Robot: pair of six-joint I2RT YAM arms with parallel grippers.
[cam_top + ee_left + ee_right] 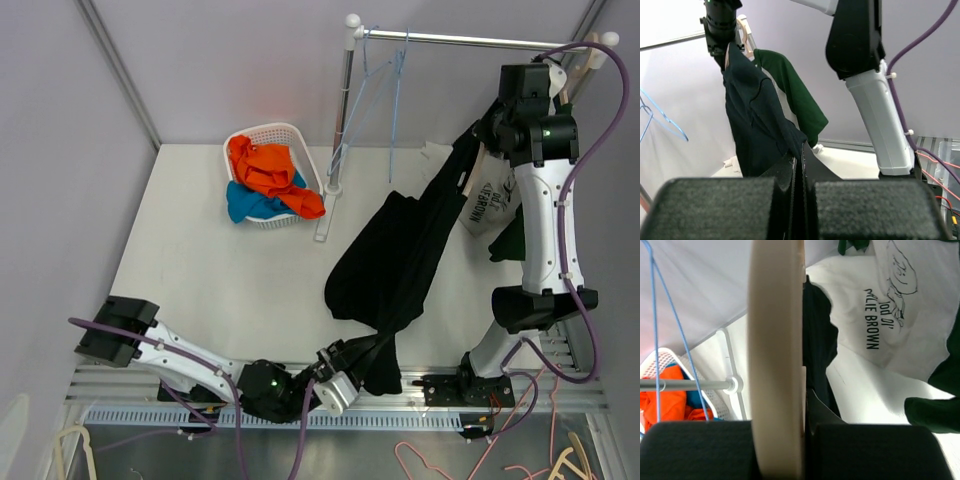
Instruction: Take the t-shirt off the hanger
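L fingers (715, 210) pinch black tee (400, 250), R fingers (880, 452) clamp hanger (775, 340), white tee (925, 335): "BROWN"

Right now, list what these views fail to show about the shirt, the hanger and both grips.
- Right wrist: the hanger is cut off by the top edge; its hook is unseen.
- Top external: where the black t-shirt meets it, covered by the right end effector.
- Left wrist: how much fabric the left end effector pinches, hidden by its own pads.
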